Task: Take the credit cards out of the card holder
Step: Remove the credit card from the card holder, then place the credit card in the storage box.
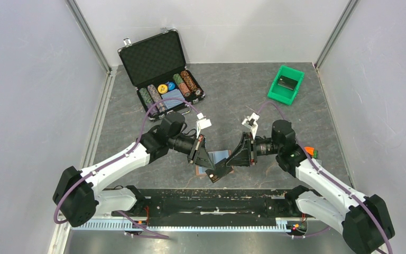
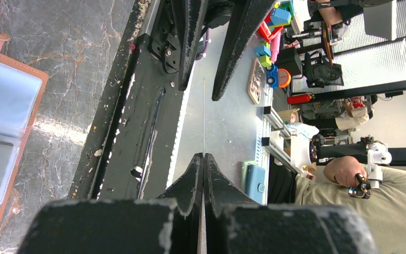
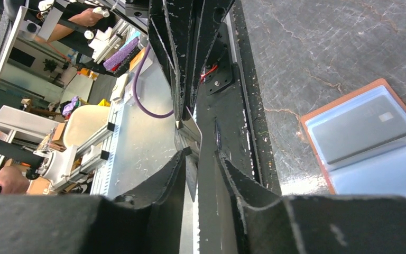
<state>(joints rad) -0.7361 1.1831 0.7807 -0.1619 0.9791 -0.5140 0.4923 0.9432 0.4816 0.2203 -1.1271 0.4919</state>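
The brown card holder [image 1: 218, 156] lies open on the table between the two grippers, light blue lining up. It also shows in the left wrist view [image 2: 0, 132] and in the right wrist view [image 3: 370, 143], where a dark grey credit card [image 3: 359, 129] sits in a pocket. My left gripper [image 1: 209, 169] [image 2: 203, 156] is shut on another credit card [image 1: 216, 176], seen edge-on as a thin line [image 2: 203, 116], held well above the open card holder. My right gripper [image 1: 225, 168] [image 3: 200, 153] is open, its fingers [image 2: 232, 47] on either side of that card's free end [image 3: 191, 135].
An open black hard case with poker chips [image 1: 161, 69] stands at the back left. A green bin [image 1: 276, 91] holding a black block [image 1: 287, 83] is at the back right. The black base rail [image 1: 217, 203] runs along the near edge. Grey walls enclose the table.
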